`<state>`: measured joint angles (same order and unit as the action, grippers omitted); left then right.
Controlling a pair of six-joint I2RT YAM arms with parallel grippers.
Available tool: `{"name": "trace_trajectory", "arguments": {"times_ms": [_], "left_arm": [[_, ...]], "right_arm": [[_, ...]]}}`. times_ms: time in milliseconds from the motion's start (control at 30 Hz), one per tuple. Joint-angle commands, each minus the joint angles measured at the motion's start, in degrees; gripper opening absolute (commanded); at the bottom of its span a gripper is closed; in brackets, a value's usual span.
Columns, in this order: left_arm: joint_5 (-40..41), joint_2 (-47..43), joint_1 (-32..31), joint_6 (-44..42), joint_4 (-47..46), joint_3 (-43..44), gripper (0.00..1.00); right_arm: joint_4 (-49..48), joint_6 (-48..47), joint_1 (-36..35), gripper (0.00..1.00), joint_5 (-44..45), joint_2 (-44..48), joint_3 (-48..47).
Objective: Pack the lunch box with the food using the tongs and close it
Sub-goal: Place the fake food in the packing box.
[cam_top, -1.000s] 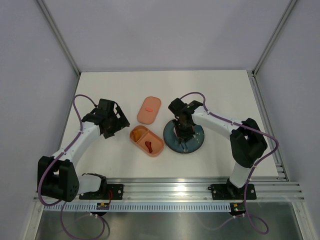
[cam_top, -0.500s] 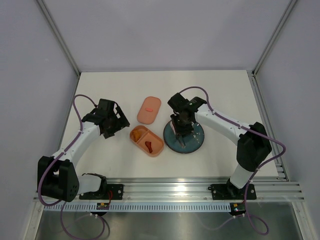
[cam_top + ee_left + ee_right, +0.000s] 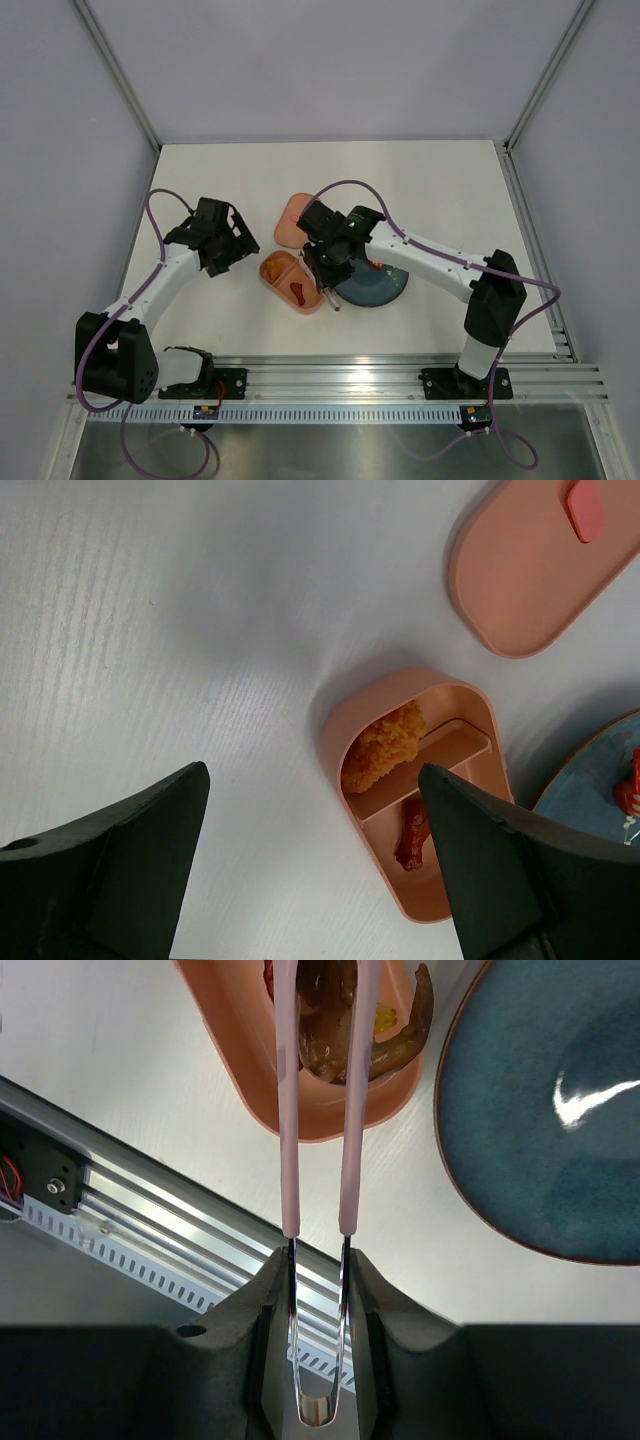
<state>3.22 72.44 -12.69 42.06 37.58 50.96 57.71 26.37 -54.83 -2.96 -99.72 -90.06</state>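
Note:
The salmon-pink lunch box (image 3: 268, 282) (image 3: 330, 730) (image 3: 250, 1070) lies open, with an orange piece of food (image 3: 275, 267) (image 3: 383, 748) in its far compartment and a red piece (image 3: 299, 292) (image 3: 412, 830) in the near one. My right gripper (image 3: 330, 270) (image 3: 316, 1260) is shut on the tongs (image 3: 334, 300) (image 3: 290, 1110). The tongs' pink arms pinch a dark brown piece (image 3: 325, 1020) over the box's near compartment. The lid (image 3: 293, 213) (image 3: 530, 570) lies behind the box, partly hidden by the right arm. My left gripper (image 3: 225, 245) (image 3: 312, 772) hangs open and empty to the left of the box.
The round teal plate (image 3: 385, 285) (image 3: 540, 1110) (image 3: 590, 790) sits right of the box, with a red piece (image 3: 375, 264) (image 3: 628, 790) on it. The metal rail (image 3: 150, 1230) runs along the table's near edge.
My right arm has swung left from above the plate to above the box's near compartment, carrying the tongs. The left arm has not moved.

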Motion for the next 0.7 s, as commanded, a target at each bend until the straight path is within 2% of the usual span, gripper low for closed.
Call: {"name": "trace_trajectory", "arguments": {"times_ms": [0,400,533,567,633,667], "left_arm": [[0.9,-1.7,-0.1,0.2,-1.5,-0.6,0.90],[0.8,-1.8,-0.1,0.2,-1.4,-0.4,0.90],[0.8,-2.0,-0.1,0.2,-1.4,-0.4,0.90],[0.7,-2.0,-0.1,0.2,-1.4,-0.4,0.90],[0.6,-2.0,-0.1,0.2,-1.4,-0.3,0.90],[0.6,-1.9,-0.1,0.2,-1.4,-0.3,0.90]], "right_arm": [[-1.1,1.2,-1.6,0.00,-2.0,-2.0,-1.3],[-3.9,1.9,-2.9,0.05,-4.6,-4.6,3.5],[-4.1,2.0,-3.2,0.14,-4.5,-5.4,4.3],[-4.1,2.0,-3.2,0.21,-4.5,-5.5,4.3],[-4.1,1.9,-3.1,0.26,-4.5,-5.6,4.2],[-4.0,1.9,-3.2,0.35,-4.4,-5.6,4.0]]}}
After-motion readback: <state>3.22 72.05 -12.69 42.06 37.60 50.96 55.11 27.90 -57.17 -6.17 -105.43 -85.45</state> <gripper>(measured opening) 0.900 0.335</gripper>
